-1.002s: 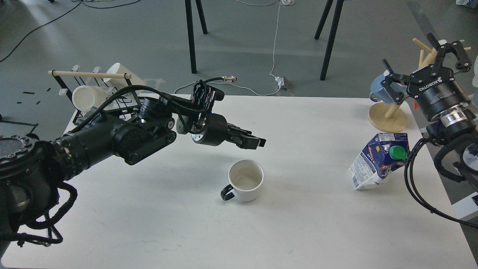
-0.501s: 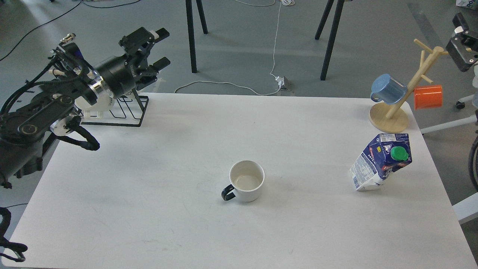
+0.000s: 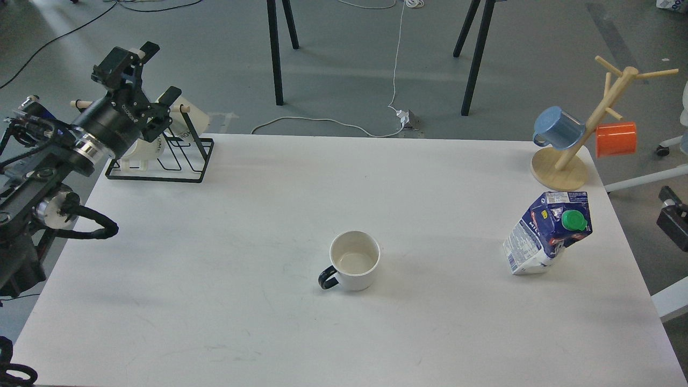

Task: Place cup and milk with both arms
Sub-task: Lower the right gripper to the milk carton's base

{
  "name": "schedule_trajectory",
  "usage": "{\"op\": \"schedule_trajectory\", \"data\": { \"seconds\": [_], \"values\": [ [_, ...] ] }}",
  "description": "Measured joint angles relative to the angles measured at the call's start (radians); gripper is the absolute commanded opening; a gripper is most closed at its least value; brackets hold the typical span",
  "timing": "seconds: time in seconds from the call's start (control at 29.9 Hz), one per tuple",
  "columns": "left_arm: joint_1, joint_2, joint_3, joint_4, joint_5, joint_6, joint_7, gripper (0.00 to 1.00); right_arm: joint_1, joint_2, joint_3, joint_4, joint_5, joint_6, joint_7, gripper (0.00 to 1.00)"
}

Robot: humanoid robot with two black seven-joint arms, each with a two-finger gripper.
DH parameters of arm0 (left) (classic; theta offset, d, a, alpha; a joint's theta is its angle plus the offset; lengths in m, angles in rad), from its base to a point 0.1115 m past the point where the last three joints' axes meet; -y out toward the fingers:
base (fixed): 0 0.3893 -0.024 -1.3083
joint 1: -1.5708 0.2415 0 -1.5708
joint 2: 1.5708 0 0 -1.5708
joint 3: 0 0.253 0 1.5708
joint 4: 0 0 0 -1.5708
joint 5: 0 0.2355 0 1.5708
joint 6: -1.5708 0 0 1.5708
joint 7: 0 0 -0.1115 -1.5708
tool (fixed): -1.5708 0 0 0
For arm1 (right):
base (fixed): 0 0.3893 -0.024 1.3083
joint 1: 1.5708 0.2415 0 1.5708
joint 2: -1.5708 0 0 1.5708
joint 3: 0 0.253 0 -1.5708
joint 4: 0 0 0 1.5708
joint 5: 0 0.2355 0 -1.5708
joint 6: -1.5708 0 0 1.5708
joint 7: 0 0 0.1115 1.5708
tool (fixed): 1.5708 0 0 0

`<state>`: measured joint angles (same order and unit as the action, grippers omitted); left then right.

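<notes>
cup upright mid-table; milk well right.

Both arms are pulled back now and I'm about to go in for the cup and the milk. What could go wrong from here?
1. The milk carton stands upright near the table's right edge; a nudge might topple it.
2. The left gripper, open, sits beside the wire cup rack; swinging inward could snag it.
3. The white cup's dark handle points toward the near left, so a side grasp may hit it. The right gripper is barely visible at the frame edge, so its start pose is uncertain.
</notes>
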<state>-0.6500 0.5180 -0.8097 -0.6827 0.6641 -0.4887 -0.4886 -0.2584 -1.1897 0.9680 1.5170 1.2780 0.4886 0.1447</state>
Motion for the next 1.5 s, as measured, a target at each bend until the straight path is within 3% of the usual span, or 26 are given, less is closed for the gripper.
{"op": "schedule_trajectory", "data": {
  "seconds": [0.27, 0.53, 0.67, 1.5],
  "values": [
    [0.055, -0.008, -0.008, -0.003, 0.0, 0.0, 0.0, 1.0, -0.163, 0.028, -0.051, 0.005, -0.03, 0.0, 0.0, 0.99],
    [0.074, -0.026, -0.007, -0.004, 0.002, 0.0, 0.0, 1.0, -0.06, 0.311, -0.178, -0.029, -0.248, 0.0, 0.014, 0.99],
    [0.088, -0.03, -0.006, -0.005, 0.003, 0.0, 0.0, 1.0, -0.039, 0.39, -0.182, -0.05, -0.279, 0.0, 0.02, 0.99],
    [0.153, -0.045, -0.005, -0.005, 0.006, 0.0, 0.0, 1.0, 0.143, 0.504, -0.182, -0.142, -0.302, 0.0, 0.048, 0.99]
  ]
}}
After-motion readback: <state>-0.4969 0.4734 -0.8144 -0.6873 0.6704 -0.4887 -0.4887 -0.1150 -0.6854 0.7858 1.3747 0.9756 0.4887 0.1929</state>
